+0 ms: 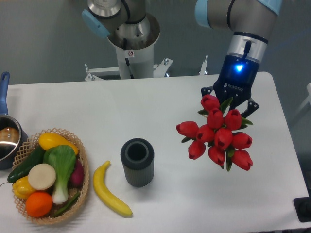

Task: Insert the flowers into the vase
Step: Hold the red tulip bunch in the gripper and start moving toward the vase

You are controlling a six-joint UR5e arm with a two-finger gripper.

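The flowers [217,134] are a bunch of red tulip buds with small green leaves, at the right of the table. My gripper [230,103] is just behind and above them, its black fingers around the back of the bunch; the stems are hidden under the buds. The bunch seems held off the table surface. The vase [137,161] is a short dark grey ribbed cylinder with an open round mouth, standing upright at the table's front middle, well to the left of the flowers.
A yellow banana [110,191] lies just left of the vase. A wicker basket [82,189] of vegetables and fruit stands at the front left. A pot with a blue handle [6,131] is at the left edge. The arm's base [132,43] stands behind the table.
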